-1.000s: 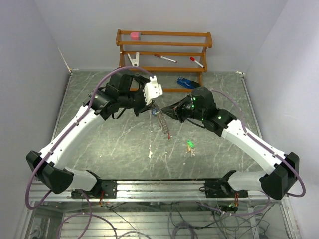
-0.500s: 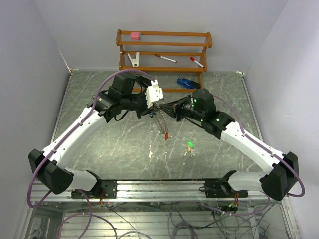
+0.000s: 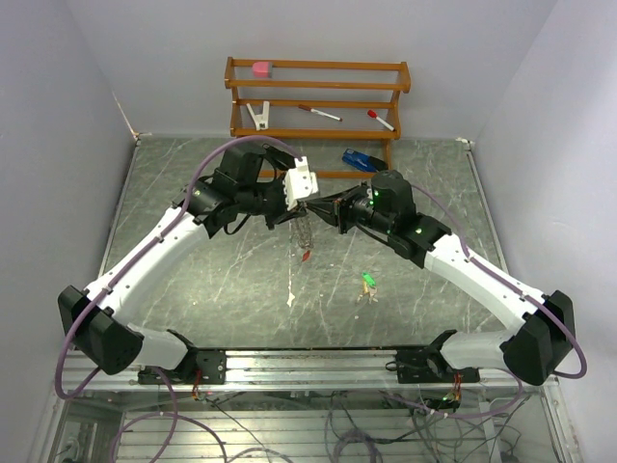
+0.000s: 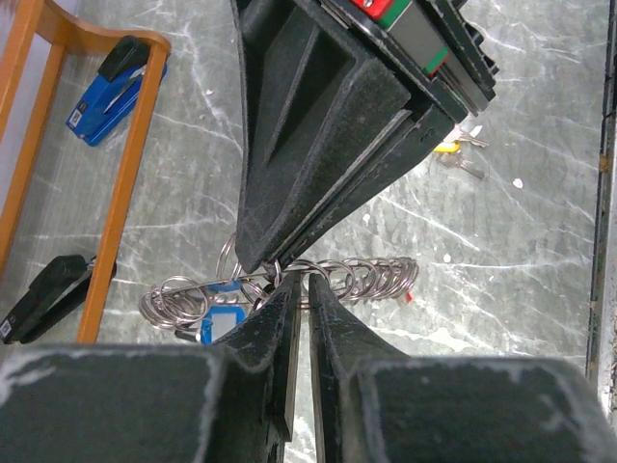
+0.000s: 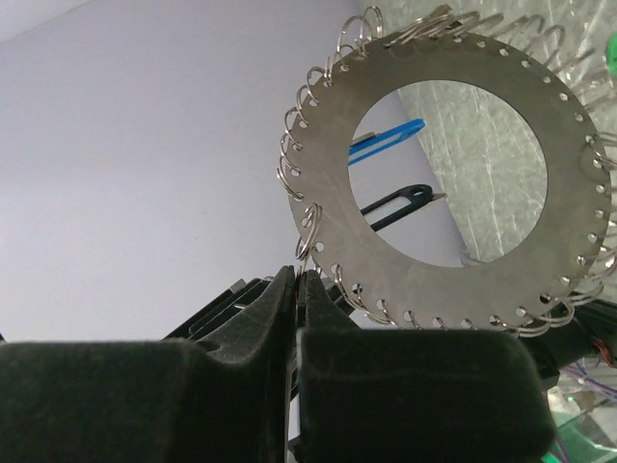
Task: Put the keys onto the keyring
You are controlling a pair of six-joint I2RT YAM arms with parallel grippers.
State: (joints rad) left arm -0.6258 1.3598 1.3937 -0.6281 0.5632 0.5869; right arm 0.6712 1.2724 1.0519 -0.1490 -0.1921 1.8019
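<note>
My right gripper (image 5: 295,280) was clamped tight on one of the small wire rings at the rim of the keyring (image 5: 323,183), held up between the two arms. The left gripper (image 4: 301,289) met it tip to tip, jaws a thin slit apart, and I could not tell whether they pinched anything. The keyring was a flat, dull-silver disc with a wide round hole, its edge punched with holes carrying thin wire split rings.
</note>
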